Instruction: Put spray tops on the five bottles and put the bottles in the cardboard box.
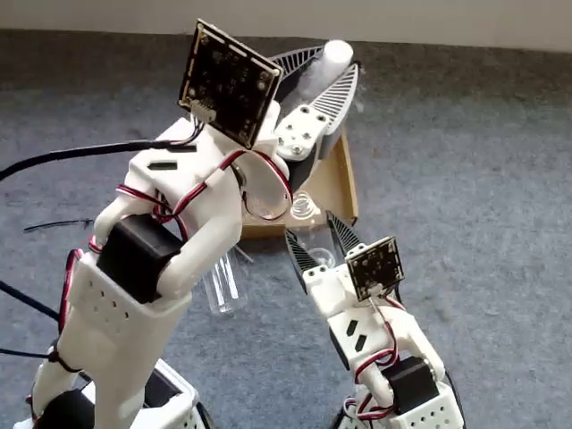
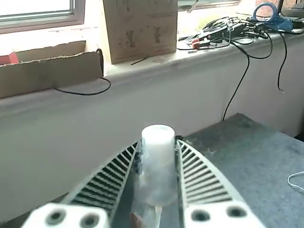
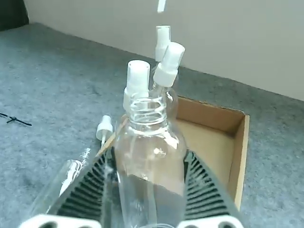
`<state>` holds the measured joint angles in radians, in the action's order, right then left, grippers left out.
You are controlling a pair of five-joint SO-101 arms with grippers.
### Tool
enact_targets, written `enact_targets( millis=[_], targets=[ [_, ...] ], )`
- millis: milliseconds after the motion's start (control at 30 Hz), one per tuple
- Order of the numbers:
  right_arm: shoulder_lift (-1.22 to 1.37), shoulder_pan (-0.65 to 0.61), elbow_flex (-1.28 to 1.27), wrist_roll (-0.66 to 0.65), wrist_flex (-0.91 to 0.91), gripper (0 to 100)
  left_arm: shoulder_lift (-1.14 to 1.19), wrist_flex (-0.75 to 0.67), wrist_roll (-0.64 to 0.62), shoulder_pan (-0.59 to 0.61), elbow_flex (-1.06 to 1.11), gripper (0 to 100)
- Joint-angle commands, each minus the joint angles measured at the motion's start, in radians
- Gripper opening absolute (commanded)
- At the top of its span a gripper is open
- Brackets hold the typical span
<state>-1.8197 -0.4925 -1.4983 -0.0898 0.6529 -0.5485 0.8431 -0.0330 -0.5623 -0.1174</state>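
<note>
My left gripper (image 1: 327, 64) is raised high above the far end of the cardboard box (image 1: 345, 183) and is shut on a white spray top (image 2: 157, 152), which stands up between the ribbed fingers. My right gripper (image 1: 313, 229) sits low in front of the box, shut on a clear glass bottle (image 3: 149, 161) held upright with its threaded neck open. Behind that bottle, three bottles with white spray tops (image 3: 137, 80) (image 3: 169, 61) stand in the far left part of the box (image 3: 225, 137).
Another clear bottle (image 3: 71, 173) without a spray top (image 3: 103, 127) lies on the grey carpet left of the box, seen as the lying bottle (image 1: 223, 284) by the left arm. Black cables (image 1: 63, 161) trail at the left. Open carpet spreads to the right.
</note>
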Motion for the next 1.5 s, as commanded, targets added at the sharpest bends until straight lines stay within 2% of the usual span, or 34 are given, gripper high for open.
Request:
enact_targets(
  millis=[0, 133, 233, 300, 533, 967, 1333, 1467],
  targets=[
    [-0.015, -0.004, 0.013, 0.014, -0.047, 0.5, -0.022, -0.025, -0.011, -0.030, 0.015, 1],
    [-0.015, -0.002, 0.012, 0.014, -0.085, 0.5, -0.022, -0.020, -0.028, -0.061, 0.024, 1],
    [-0.015, -0.002, 0.010, 0.014, -0.085, 0.5, -0.022, -0.002, -0.135, -0.065, 0.013, 1],
    [-0.015, -0.002, 0.010, 0.014, -0.096, 0.5, -0.022, 0.002, -0.160, -0.062, 0.016, 1],
    [-0.015, 0.064, 0.012, 0.014, -0.107, 0.5, -0.022, 0.035, -0.158, -0.031, 0.010, 1],
    [-0.015, 0.068, 0.012, 0.014, -0.107, 0.5, -0.015, 0.040, -0.158, -0.002, 0.025, 1],
    [-0.015, 0.068, 0.012, 0.014, -0.107, 0.5, -0.019, 0.032, -0.153, 0.001, 0.249, 1],
    [-0.015, 0.073, 0.012, 0.014, -0.107, 0.5, -0.022, 0.040, -0.035, 0.001, 0.268, 5]
  ],
)
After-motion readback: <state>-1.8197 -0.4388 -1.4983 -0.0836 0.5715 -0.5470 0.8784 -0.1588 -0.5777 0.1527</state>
